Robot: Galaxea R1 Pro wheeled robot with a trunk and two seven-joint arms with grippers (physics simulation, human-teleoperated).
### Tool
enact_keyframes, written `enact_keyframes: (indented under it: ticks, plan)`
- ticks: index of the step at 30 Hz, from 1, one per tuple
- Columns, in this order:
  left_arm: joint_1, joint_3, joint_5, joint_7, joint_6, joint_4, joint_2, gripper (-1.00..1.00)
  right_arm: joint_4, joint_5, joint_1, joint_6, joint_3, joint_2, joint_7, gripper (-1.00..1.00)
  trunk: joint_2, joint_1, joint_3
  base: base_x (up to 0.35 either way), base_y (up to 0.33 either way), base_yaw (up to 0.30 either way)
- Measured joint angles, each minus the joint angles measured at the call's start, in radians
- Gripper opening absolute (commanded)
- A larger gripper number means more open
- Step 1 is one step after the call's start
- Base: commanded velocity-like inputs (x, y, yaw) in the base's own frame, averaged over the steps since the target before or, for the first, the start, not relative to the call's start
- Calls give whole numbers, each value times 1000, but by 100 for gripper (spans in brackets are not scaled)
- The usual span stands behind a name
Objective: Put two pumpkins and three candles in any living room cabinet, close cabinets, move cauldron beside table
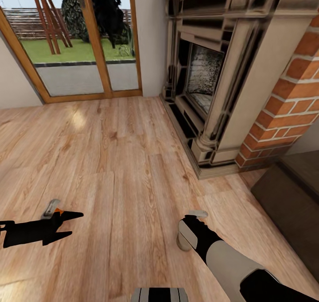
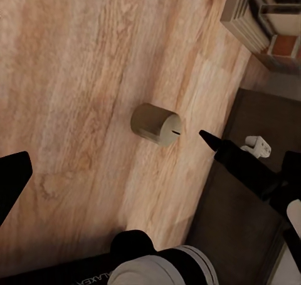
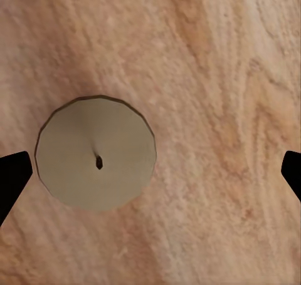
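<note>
You have a fireplace (image 1: 208, 80) with a pale stone surround far and to the right, its brick side (image 1: 288, 111) running toward the near right, where the dark brown cabinet (image 1: 292, 209) sits low against the wall. Far left, a wood-framed glass door (image 1: 84, 40) looks onto a lawn. Between them the plank floor (image 1: 119, 160) lies open and bare, with wide room ahead and to the left; the hearth step's edge and the cabinet's corner bound you on the right.

One candle (image 3: 95, 153) stands upright on the floor just under your right gripper (image 3: 150, 172): a short, pale beige cylinder with a flat round top and a small dark wick at its centre. From the head view it shows at the near middle (image 1: 182, 242), partly hidden by the right wrist. Your right fingers are spread wide, with the candle nearer one finger than the other, not touching.

Your left gripper (image 1: 66, 224) hovers over the floor at the near left, fingers apart.
</note>
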Motion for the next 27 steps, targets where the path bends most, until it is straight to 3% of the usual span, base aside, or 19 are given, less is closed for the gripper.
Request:
enact_keyframes:
  ticks: [18, 21, 27]
  plan:
    - [0, 4, -15, 0, -4, 0, -2, 100, 0, 1, 0, -3, 2, 0, 34, 100, 0, 0, 0, 20, 63, 0]
    - [0, 12, -14, 0, -3, -2, -1, 100, 0, 1, 0, -2, 2, 0, 41, 100, 0, 0, 0, 0, 3, 0]
    - [0, 50, -7, -1, 1, -21, 12, 100, 0, 1, 0, -3, 2, 0, 43, 100, -1, 3, -23, 0, 0, 0]
